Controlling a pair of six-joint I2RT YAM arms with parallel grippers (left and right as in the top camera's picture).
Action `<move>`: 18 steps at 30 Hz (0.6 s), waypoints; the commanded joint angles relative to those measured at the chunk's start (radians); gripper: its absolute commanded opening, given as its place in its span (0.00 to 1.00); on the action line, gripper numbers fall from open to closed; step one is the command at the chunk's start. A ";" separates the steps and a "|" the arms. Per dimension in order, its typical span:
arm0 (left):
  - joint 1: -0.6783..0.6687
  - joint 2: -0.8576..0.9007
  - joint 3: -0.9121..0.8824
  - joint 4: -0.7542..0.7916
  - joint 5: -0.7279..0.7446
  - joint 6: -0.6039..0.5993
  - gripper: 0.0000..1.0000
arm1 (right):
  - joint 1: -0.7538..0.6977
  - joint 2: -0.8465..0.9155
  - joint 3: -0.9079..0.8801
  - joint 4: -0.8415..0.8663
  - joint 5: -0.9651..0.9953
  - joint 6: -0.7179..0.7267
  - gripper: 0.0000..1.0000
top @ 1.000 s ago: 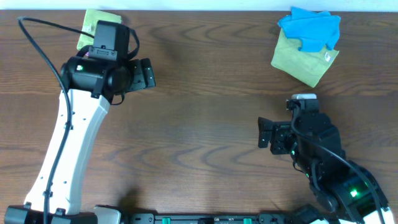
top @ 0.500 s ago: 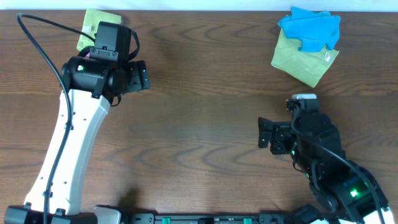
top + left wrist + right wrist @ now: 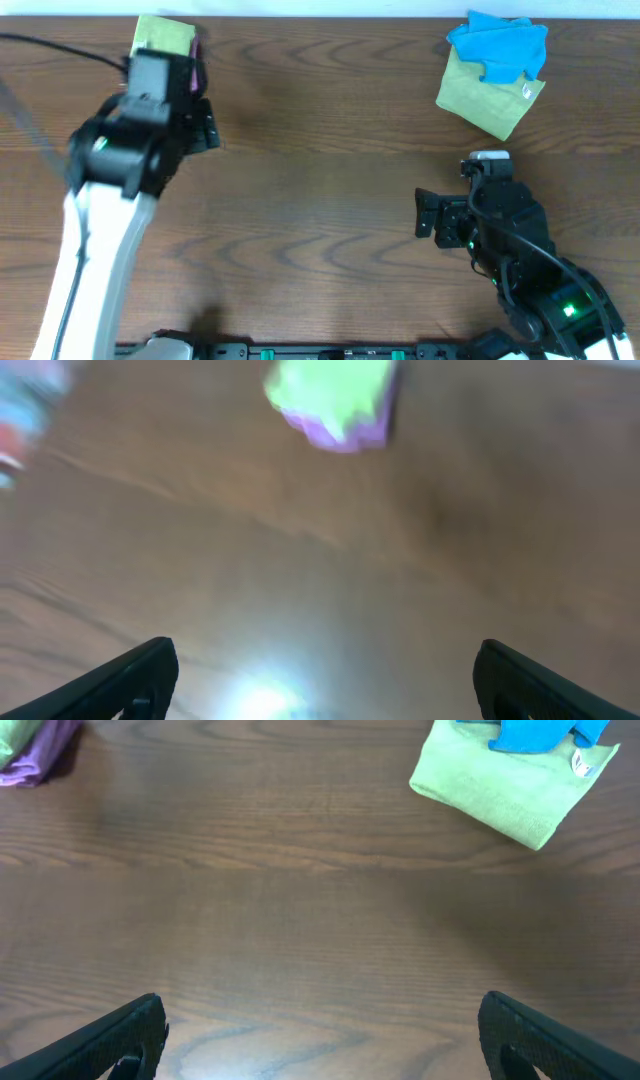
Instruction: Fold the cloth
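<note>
Overhead, L arm outstretched, L gripper open

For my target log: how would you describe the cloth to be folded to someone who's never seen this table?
Go to the wooden table's far-left corner in the overhead view. The cloth lies there, bright lime-green, over something purple. The other green cloth, far right, is duller and carries a blue cloth.
</note>
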 commanded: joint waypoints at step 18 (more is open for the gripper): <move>0.401 -0.796 -0.653 0.406 0.388 0.506 0.95 | -0.005 -0.004 0.003 -0.003 0.010 -0.013 0.99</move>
